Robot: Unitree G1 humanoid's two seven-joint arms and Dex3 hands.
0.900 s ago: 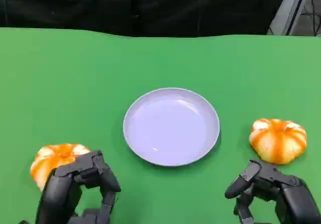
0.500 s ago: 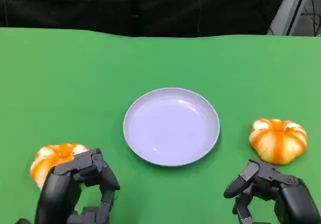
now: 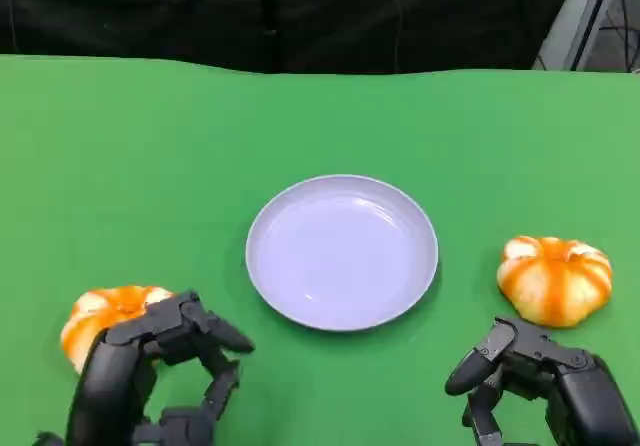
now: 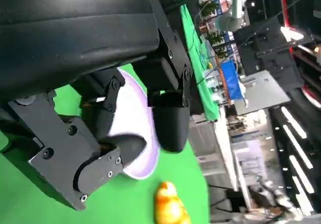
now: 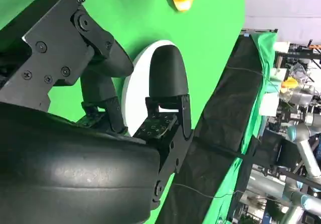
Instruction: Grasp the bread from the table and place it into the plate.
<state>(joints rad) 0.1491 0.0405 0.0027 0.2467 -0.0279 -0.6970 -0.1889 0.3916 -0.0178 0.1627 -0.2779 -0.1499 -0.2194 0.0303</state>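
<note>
left hand point(image 3: 150, 371) fingers apart, empty, just beside left bread point(image 3: 105, 316), right hand point(image 3: 545, 386) empty near right bread point(image 3: 555, 278)

You have the plate point(image 3: 341, 252) at the middle of the table point(image 3: 150, 156), with nothing in it. One bread point(image 3: 108, 318) lies to its left and nearer you, the other bread point(image 3: 555, 278) to its right, both well apart from the plate. Your left hand point(image 3: 150, 376) sits just before the left bread, partly over it. Your right hand point(image 3: 540, 386) sits just before the right bread, a little apart from it.
</note>
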